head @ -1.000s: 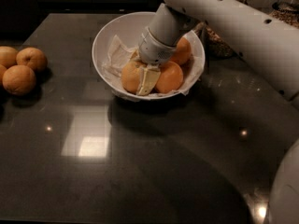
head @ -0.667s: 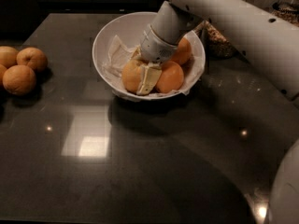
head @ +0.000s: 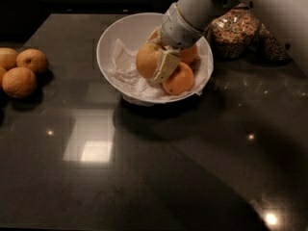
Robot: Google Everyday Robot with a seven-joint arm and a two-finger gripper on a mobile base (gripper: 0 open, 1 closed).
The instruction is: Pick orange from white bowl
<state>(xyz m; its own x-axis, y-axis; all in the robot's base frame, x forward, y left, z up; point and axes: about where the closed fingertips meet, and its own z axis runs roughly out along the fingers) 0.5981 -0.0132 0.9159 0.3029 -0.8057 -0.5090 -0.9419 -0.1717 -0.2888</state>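
The white bowl (head: 120, 37) stands on the dark counter, lined with crumpled white paper. My gripper (head: 155, 61) reaches into it from the upper right and is shut on the paler orange (head: 146, 60), which sits lifted above the bowl's bottom, at about rim height. Two deeper-orange oranges lie in the bowl beside it, one (head: 179, 80) at the front right and one (head: 189, 55) behind, partly hidden by the wrist.
Several oranges (head: 20, 81) lie on the counter at the left edge. Glass jars of cereal (head: 235, 32) stand just right of the bowl, under my arm. The dark counter (head: 159, 177) stretches toward the front.
My gripper has risen with the paler orange in it, lifting it from among the other oranges to about rim height. The bowl and the front orange in it have shifted slightly to the right.
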